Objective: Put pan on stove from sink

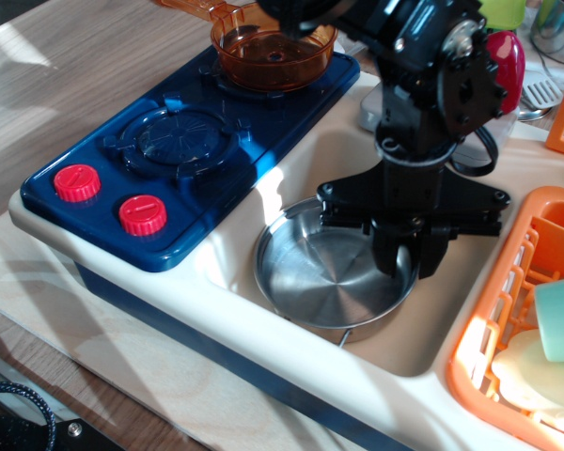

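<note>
The shiny steel pan (324,277) lies in the cream sink (404,343), at its front left, with a wire handle poking out at the front. My gripper (407,266) reaches down from above, its two black fingers closed together over the pan's right rim. The dark blue stove (183,202) is left of the sink. Its near burner (181,139) is bare. An orange-brown plastic saucepan (273,52) sits on the far burner. Two red knobs (78,182) are at the stove's front.
An orange dish rack (493,329) borders the sink on the right and holds a teal item (559,319) and a pale plate (536,366). A red object (506,56) stands behind the arm. The toy kitchen rests on a wooden table (66,75).
</note>
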Controlling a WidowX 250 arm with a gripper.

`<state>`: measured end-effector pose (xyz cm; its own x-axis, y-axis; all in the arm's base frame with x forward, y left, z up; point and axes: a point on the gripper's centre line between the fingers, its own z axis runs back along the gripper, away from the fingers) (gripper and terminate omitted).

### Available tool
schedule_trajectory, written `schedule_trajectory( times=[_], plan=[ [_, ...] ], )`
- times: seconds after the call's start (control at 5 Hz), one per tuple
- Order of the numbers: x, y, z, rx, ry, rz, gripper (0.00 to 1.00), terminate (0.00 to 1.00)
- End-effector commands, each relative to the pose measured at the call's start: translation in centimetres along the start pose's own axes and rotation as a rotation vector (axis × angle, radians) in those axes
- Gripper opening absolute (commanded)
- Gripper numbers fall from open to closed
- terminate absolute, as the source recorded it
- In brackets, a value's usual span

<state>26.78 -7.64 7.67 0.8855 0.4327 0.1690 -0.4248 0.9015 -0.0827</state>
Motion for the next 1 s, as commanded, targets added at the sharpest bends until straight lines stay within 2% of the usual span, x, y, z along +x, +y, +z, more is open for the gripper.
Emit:
schedule_trajectory(
  times=[0.0, 0.2, 0.4, 0.6, 0.8],
  plan=[
    [1.0, -1.8, 4.9, 0.037, -0.036, -0.010, 0.00, 0.00],
    [0.9, -2.3, 6.6, 0.081, -0.041, -0.009, 0.00, 0.00],
    [0.2, -3.1, 9.1, 0.160, -0.035, 0.005, 0.00, 0.00],
    [-0.4, -2.3, 10.2, 0.250, -0.049, -0.030, 0.00, 0.00],
    [-0.4, 0.7, 10.5, 0.311, -0.076, -0.098, 0.00, 0.00]
  ],
)
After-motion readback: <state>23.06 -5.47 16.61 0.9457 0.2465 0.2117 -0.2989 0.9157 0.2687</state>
